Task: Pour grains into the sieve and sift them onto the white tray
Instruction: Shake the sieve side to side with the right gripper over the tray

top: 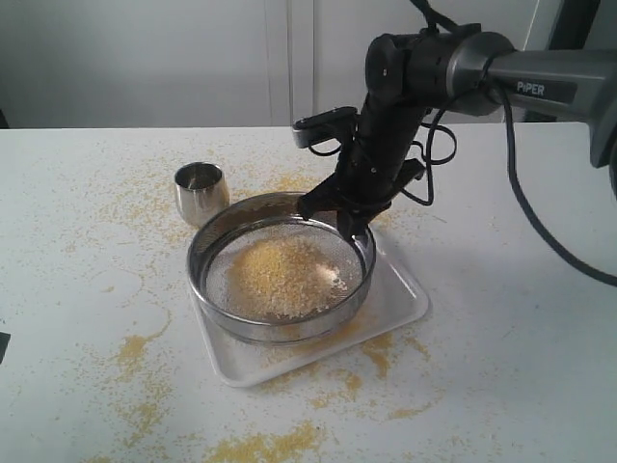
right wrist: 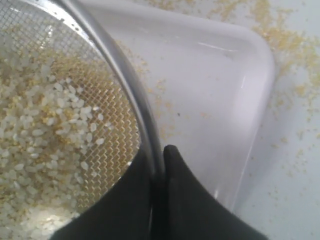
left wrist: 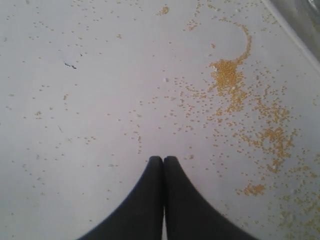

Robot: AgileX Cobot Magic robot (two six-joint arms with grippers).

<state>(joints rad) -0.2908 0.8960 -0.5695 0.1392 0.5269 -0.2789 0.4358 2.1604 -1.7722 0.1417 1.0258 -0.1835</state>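
The pouring looks done: the grains (top: pixel 280 278) lie heaped inside the sieve (top: pixel 207 289), and the steel cup (top: pixel 201 191) stands upright, seemingly empty, just beside the sieve's far-left rim. The white tray (top: pixel 403 301) lies directly under the sieve, so the sieve is already where the sifting should happen. The right gripper (top: pixel 349 220) is at the sieve's far rim, its fingers narrowed onto the wall, one inside the sieve and one outside, pinching the steel between them.

The sifting itself seems mostly left to do. The mound on the mesh is a mix of yellow meal and coarser pale grains, and the tray corner outside the sieve carries only a thin sprinkle. What lies beneath the mesh is hidden.

The left gripper (left wrist: pixel 163 162) has its fingers pressed together on nothing, above a bare table (top: pixel 87 289) speckled with grains; its place relative to the sieve cannot be told. Patches of spilled meal (top: pixel 260 446) lie on the table in front of the sieve, outside the tray
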